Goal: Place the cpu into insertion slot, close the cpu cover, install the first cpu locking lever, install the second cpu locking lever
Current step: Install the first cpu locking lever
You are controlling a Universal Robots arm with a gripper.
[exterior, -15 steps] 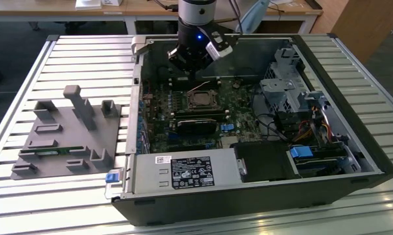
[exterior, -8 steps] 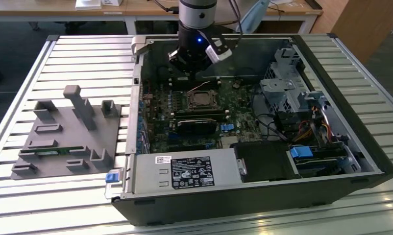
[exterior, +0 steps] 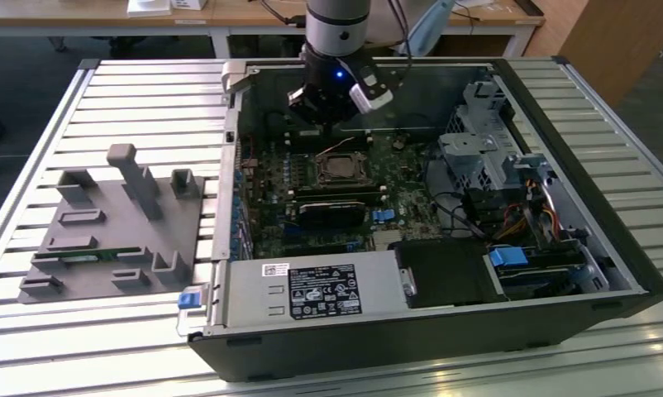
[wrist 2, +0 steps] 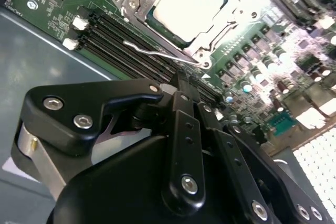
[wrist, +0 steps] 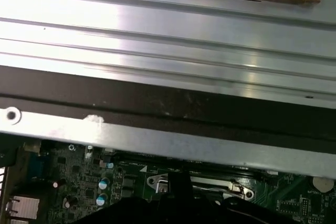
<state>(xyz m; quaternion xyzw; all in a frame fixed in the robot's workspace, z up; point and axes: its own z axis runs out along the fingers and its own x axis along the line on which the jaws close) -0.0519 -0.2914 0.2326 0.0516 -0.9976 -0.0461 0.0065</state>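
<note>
The cpu lies flat in its socket on the green motherboard, its dull silver top showing through the window of the cpu cover, which is folded down around it. A thin wire locking lever sticks out along the socket's edge beside the black memory slots. My gripper is shut, with nothing seen between its black fingers, and its tip is just short of that lever. In the exterior view the gripper hovers inside the open computer case, behind the socket.
The case lies open on a slatted metal table. A drive cage and cables fill the exterior view's right, a power supply the front. A grey fixture block sits at the exterior view's left. The case wall runs close by the gripper.
</note>
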